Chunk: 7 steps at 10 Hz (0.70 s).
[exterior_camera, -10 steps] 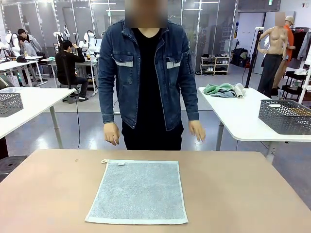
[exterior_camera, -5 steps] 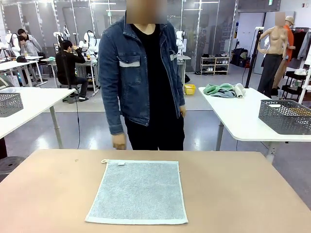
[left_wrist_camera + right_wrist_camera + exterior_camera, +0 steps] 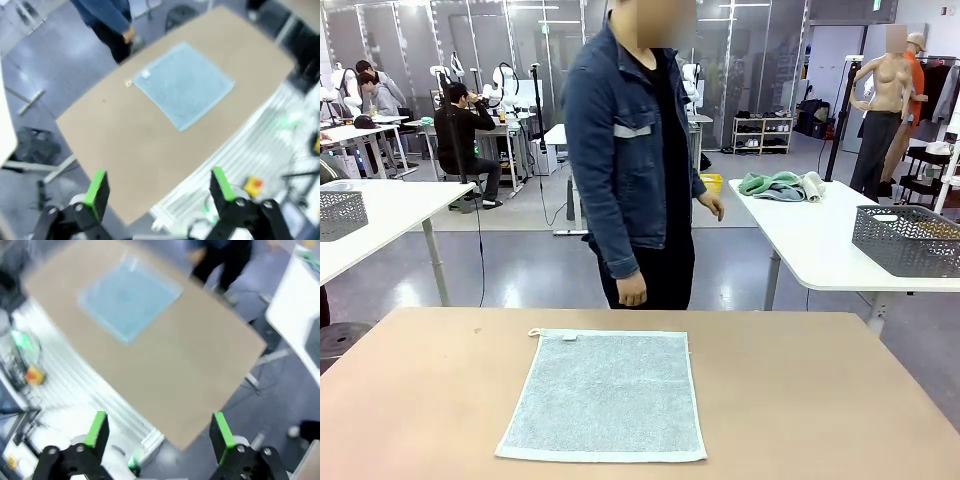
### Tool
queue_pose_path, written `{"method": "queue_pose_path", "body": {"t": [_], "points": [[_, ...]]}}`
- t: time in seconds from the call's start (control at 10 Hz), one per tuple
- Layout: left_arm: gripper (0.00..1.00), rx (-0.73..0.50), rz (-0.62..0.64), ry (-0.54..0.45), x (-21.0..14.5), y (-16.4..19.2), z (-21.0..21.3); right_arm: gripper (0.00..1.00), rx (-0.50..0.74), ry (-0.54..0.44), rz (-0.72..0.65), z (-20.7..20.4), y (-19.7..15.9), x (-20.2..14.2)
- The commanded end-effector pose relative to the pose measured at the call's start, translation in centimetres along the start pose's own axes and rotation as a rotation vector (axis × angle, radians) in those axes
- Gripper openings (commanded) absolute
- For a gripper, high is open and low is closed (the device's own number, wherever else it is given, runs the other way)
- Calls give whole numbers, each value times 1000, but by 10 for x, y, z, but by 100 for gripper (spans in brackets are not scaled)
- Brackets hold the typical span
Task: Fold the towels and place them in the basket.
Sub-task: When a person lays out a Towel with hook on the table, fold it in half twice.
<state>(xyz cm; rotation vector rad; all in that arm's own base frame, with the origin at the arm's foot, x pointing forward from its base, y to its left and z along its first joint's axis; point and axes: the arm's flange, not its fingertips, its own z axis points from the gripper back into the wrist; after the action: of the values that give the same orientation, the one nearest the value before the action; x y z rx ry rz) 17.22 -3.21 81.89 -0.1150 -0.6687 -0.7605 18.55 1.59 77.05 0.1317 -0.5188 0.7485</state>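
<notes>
A pale blue-grey towel (image 3: 603, 395) lies flat and unfolded in the middle of the brown table (image 3: 800, 400), with a small loop at its far left corner. From high above, the left wrist view shows the same towel (image 3: 184, 85), and my left gripper (image 3: 160, 189) is open with nothing between its green pads. My right gripper (image 3: 159, 429) is also open and empty, far above the towel (image 3: 130, 300). More towels (image 3: 780, 185), green and pale, lie heaped on a white table at the right. Grey wire-mesh baskets stand on side tables; I cannot tell which is the basket.
A person (image 3: 635, 150) in a denim jacket stands at the table's far edge, turned towards picture right, one hand (image 3: 632, 290) hanging by the edge. One mesh basket (image 3: 908, 238) sits on the right white table, another (image 3: 340, 212) on the left one.
The person has turned from facing the table to side-on, towards picture right, and shifted a little that way. The towel has not moved.
</notes>
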Motion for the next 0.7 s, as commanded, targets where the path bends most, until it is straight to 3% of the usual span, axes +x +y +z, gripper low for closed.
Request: {"method": "queue_pose_path", "body": {"t": [0.0, 0.3, 0.5, 0.6], "points": [[100, 58, -287, 138, 1, -29, -38, 100, -27, 159, 278, -41, 29, 18], [100, 49, -598, 276, -1, -54, -111, 100, 38, 241, 516, -109, 72, 34], [100, -54, -653, 290, -11, -55, -165, 100, 61, 301, 603, -166, 80, 31], [100, -106, -653, 297, -18, -53, -190, 100, 77, 276, 628, -192, 79, 30]]}}
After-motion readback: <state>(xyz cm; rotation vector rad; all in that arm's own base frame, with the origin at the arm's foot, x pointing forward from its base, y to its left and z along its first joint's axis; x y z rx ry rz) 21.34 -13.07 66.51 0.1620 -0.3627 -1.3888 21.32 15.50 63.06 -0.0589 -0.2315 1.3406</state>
